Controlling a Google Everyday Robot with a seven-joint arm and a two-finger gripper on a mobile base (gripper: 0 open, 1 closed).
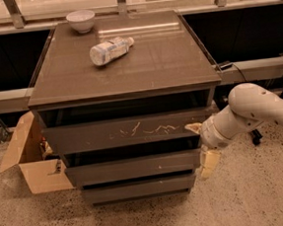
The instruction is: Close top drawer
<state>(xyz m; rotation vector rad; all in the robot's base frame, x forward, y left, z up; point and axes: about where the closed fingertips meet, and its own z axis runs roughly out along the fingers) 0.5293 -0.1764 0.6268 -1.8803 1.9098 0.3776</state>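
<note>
While the top drawer (128,132) sits a little out of the cabinet (127,66), the gripper (202,147) is at its right end w/ fingers spread wide apart, holding nothing.

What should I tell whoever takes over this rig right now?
Hand: open, at the right end of the top drawer front, with the upper finger at its edge.
Top drawer: partly out. Its front sits farther back than the two lower drawers, with a dark gap above it.
Done: the hand is placed to push.
Left: push the front in until it looks flush, then back the hand off.
</note>
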